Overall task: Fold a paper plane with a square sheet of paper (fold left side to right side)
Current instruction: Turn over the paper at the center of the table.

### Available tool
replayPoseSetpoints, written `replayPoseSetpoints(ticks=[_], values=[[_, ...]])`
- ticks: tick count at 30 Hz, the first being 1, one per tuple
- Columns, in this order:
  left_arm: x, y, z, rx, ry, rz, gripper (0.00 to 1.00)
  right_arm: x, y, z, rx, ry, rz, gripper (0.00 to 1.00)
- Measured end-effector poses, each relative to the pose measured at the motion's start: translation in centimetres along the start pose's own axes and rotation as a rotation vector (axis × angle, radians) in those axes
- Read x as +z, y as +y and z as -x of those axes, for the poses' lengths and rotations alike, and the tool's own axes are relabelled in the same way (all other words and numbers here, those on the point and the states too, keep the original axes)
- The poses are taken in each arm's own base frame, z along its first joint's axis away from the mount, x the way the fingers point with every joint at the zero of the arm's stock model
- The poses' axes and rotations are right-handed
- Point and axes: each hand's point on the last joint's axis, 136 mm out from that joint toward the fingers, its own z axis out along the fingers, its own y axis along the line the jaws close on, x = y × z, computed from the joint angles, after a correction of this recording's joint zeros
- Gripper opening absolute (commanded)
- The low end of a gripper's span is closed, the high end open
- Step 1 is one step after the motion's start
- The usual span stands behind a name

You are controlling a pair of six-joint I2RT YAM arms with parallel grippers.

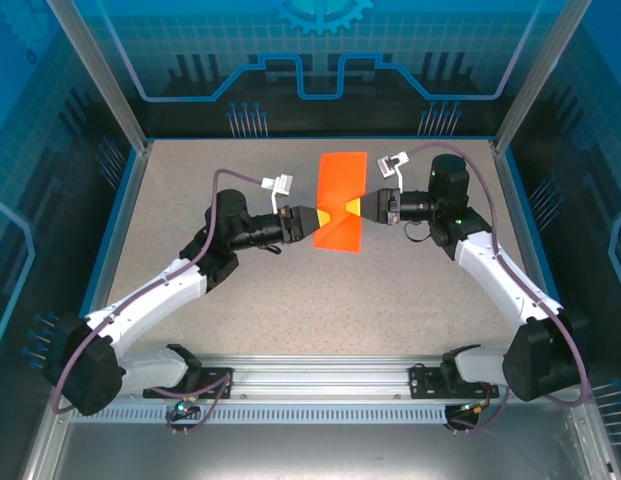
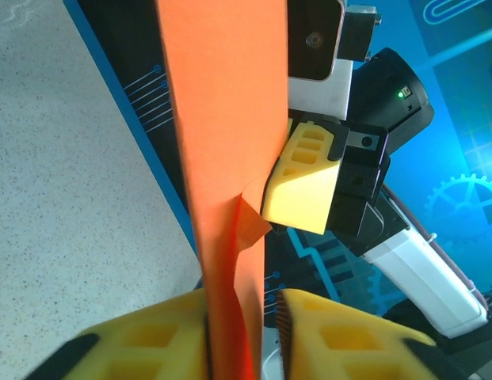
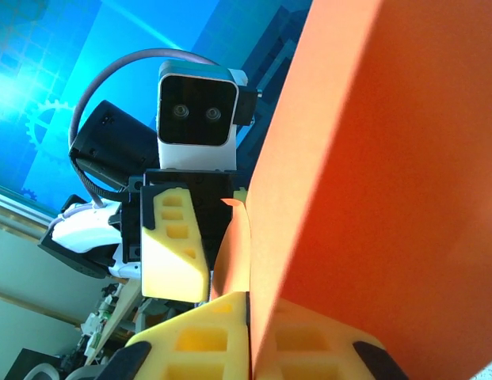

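The sheet [image 1: 343,180] is held over the tabletop [image 1: 290,300], toward 12 o'clock, and is gripped at its 3 o'clock edge by the right pincer [image 1: 361,208]. Its 9 o'clock edge is straddled by the left pincer [image 1: 316,221], jaws narrowly apart.

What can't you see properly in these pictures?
Top view: creases in the orange paper, too small; the left gripper and right gripper cover its middle.
Left wrist view: the paper's top and bottom, cut off by the edges.
Right wrist view: one of the left gripper's jaws, behind the paper.
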Motion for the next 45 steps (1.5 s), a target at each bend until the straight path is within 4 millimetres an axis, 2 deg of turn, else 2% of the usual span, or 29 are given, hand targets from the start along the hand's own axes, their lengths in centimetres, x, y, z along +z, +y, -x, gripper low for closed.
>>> replayPoseSetpoints(ticks=[3,7,13,16,19,22,24,27,30,35,39,45], values=[[0.1,0.4,-0.2,-0.003,0.007,0.014,0.16,0.0,-0.3,-0.1,0.009,0.000,-0.011,0.22],[0.1,1.9,-0.6,-0.016,0.015,0.071,0.15,-0.1,-1.1,-0.5,0.020,0.005,-0.043,0.35],[-0.2,5.6,-2.4,0.004,0.048,0.300,0.11,-1.6,-4.7,-1.4,0.069,0.001,-0.231,0.57],[-0.1,6.5,-3.4,0.084,0.079,0.473,0.07,-3.8,-8.0,-1.8,0.100,-0.013,-0.453,0.65],[-0.2,7.4,-4.2,0.171,0.108,0.667,0.03,-6.9,-11.7,-3.2,0.153,-0.006,-0.706,0.70],[-0.9,9.8,-5.0,0.236,0.153,0.901,0.00,-10.6,-15.0,-5.1,0.233,0.000,-0.904,0.74],[-1.8,12.0,-5.7,0.276,0.201,1.091,0.00,-12.9,-17.1,-7.0,0.306,0.001,-0.999,0.77],[-2.9,14.8,-6.4,0.335,0.275,1.360,0.00,-15.1,-19.1,-10.1,0.397,0.016,-1.094,0.78],[-2.9,16.7,-6.9,0.402,0.336,1.572,0.00,-16.4,-19.6,-11.6,0.430,0.015,-1.147,0.79],[-2.6,19.7,-7.9,0.472,0.439,1.784,0.00,-18.2,-19.4,-11.7,0.443,-0.055,-1.197,0.83],[-1.8,21.6,-8.7,0.483,0.511,1.845,0.00,-19.2,-19.9,-12.9,0.484,-0.072,-1.223,0.83],[0.7,23.5,-10.2,0.451,0.581,1.818,0.12,-19.4,-20.3,-13.6,0.499,-0.072,-1.233,0.83]])
